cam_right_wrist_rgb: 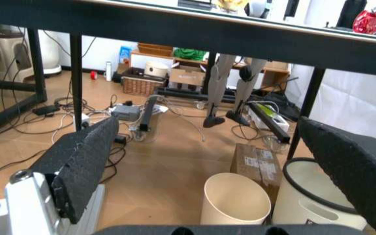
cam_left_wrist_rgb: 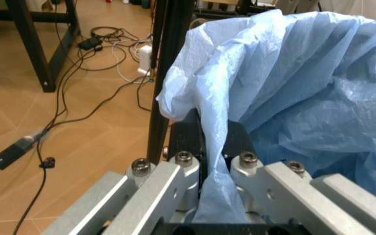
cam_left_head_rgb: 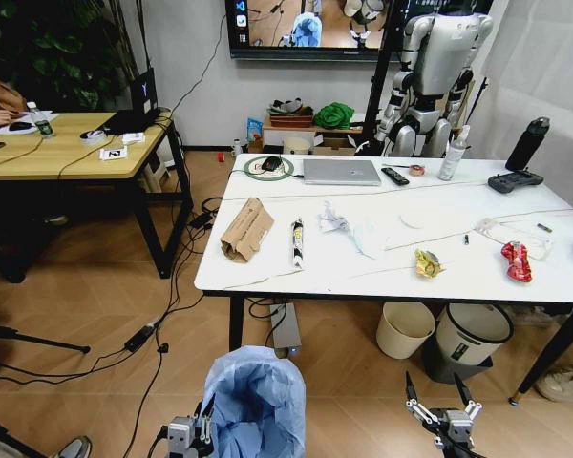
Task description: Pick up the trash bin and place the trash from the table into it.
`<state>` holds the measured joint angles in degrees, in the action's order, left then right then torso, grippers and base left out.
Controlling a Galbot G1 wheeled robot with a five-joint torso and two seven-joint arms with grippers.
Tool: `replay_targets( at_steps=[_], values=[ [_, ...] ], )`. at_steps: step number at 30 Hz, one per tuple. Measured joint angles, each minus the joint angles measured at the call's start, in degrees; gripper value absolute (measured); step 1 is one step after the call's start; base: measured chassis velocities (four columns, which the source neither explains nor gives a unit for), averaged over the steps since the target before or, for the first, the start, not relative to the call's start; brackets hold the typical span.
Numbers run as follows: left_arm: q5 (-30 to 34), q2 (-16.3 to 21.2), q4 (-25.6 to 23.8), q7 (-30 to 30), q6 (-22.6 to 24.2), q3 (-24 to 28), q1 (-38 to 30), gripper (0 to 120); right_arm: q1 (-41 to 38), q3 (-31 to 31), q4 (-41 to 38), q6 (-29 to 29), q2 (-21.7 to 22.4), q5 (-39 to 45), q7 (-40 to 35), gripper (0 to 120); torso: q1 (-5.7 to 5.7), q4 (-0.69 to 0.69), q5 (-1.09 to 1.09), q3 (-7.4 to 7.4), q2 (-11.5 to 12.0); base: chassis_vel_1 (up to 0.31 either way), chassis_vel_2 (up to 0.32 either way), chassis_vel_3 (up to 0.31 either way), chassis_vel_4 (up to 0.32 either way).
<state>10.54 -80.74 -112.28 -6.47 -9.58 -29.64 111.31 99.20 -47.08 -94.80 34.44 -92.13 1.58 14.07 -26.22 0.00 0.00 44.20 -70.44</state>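
Light-blue crinkled plastic lines the trash bin (cam_left_head_rgb: 255, 401), which sits nearest the robot, low in the head view, in front of the counter's near edge. The left claw (cam_left_head_rgb: 188, 437) is at the bin's left side. In the left wrist view its metal fingers (cam_left_wrist_rgb: 158, 188) are closed on a fold of the bag (cam_left_wrist_rgb: 293, 98) at the bin's rim, with the liner pinched between the black pads.

The right claw (cam_left_head_rgb: 443, 412) is held low to the right of the bin, fingers pointing up and forward and spread wide. In the right wrist view its two black textured pads (cam_right_wrist_rgb: 80, 164) stand well apart with nothing between them, aimed under the counter toward a cream round bin (cam_right_wrist_rgb: 235, 198) and a white bin with a black rim (cam_right_wrist_rgb: 318, 196) on the floor.

Beyond both claws stands the white marble-veined counter (cam_left_head_rgb: 267, 272). The trash lies across it:
- crumpled brown cardboard (cam_left_head_rgb: 245, 230) at the left;
- a rolled wrapper (cam_left_head_rgb: 297, 240) just beside it;
- white tissues (cam_left_head_rgb: 349, 229) near the middle;
- a yellow wrapper (cam_left_head_rgb: 428, 263) near the front edge;
- a red wrapper (cam_left_head_rgb: 516, 260) farther right;
- a clear plastic pack (cam_left_head_rgb: 506, 232) behind the red wrapper.

At the far edge lie a laptop (cam_left_head_rgb: 341, 171), a remote (cam_left_head_rgb: 394, 176) and a black bottle (cam_left_head_rgb: 527, 144).
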Motion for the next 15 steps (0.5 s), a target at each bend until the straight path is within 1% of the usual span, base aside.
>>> replay_targets(
  at_steps=[1, 7, 8, 13, 15],
  values=[
    [0.0, 0.0, 0.0, 0.0, 0.0, 0.0, 0.0, 1, 0.0, 0.0, 0.0, 0.0, 0.0, 0.0, 0.0, 100, 0.0, 0.0, 0.0, 0.0, 0.0, 0.0, 0.0, 0.0, 0.0],
    [0.0, 0.0, 0.1, 0.0, -0.1, 0.0, 0.0, 1, 0.0, 0.0, 0.1, 0.0, 0.0, 0.0, 0.0, 100, -0.99, 0.0, 0.0, 1.22, -2.2, 0.0, 0.0, 0.0, 0.0],
    [0.0, 0.0, 0.1, 0.0, -0.1, 0.0, 0.0, 1, 0.0, 0.0, 0.1, 0.0, 0.0, 0.0, 0.0, 100, -0.99, 0.0, 0.0, 1.22, -2.2, 0.0, 0.0, 0.0, 0.0],
    [-0.2, -0.1, 0.2, -0.1, -0.2, 0.0, 0.0, 1, 0.0, 0.0, 0.1, 0.1, 0.0, 0.0, 0.0, 100, -1.84, 0.0, 0.0, 2.23, -4.1, 0.0, 0.0, 0.0, 0.0],
    [-0.3, -0.1, 0.2, -0.1, -0.2, 0.0, 0.0, 1, 0.0, 0.0, 0.1, 0.1, 0.0, 0.0, 0.0, 100, -1.99, 0.0, 0.0, 2.42, -4.4, 0.0, 0.0, 0.0, 0.0]
  ],
)
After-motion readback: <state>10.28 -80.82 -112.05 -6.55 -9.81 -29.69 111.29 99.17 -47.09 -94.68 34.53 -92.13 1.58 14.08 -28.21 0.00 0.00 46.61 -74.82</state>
